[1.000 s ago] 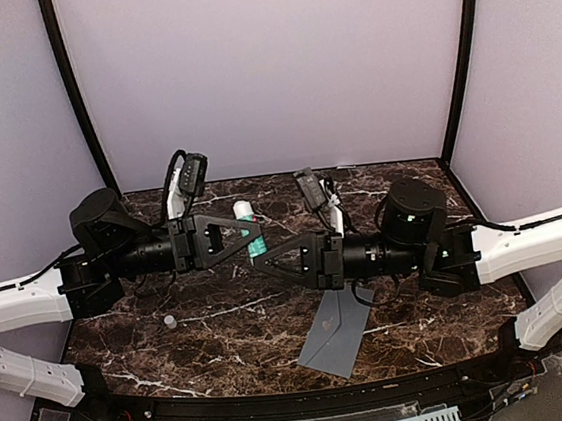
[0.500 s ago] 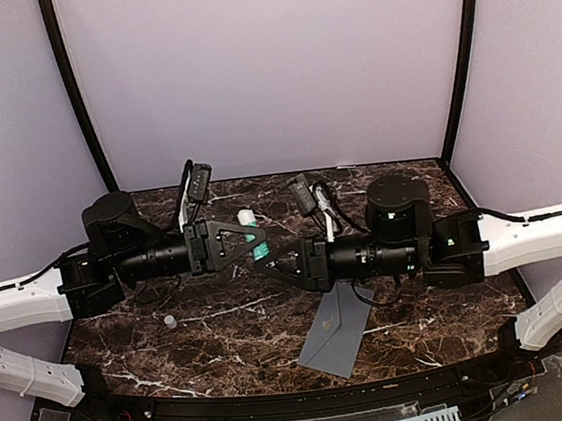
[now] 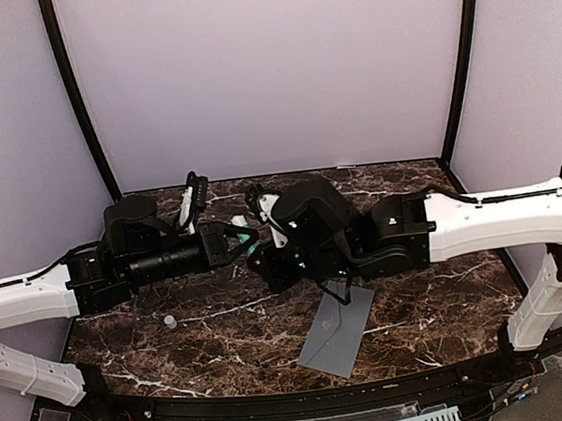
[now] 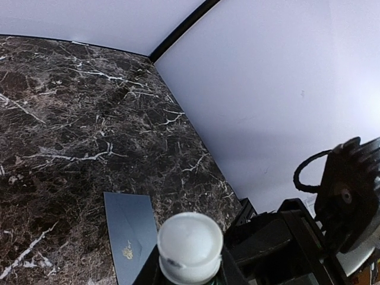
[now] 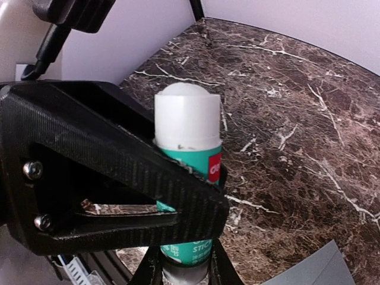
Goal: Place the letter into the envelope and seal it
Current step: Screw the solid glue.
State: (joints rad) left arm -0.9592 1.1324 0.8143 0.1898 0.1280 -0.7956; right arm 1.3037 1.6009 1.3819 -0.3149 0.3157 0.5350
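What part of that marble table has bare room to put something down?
The table is bare right of the envelope up to the right wall, and in front between the envelope and the small white object. The middle is crowded: the left gripper and right gripper both clamp the glue stick above it.

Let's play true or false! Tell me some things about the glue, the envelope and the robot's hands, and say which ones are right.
1. The green glue stick with a white top is up off the table. True.
2. The left gripper and the right gripper both grip the glue stick. True.
3. The flat grey-blue paper envelope is held in the right gripper. False: it lies on the dark marble table, and no gripper touches it.
4. The small white round piece sits on the envelope. False: it lies on bare marble, off to the left and apart from the envelope.
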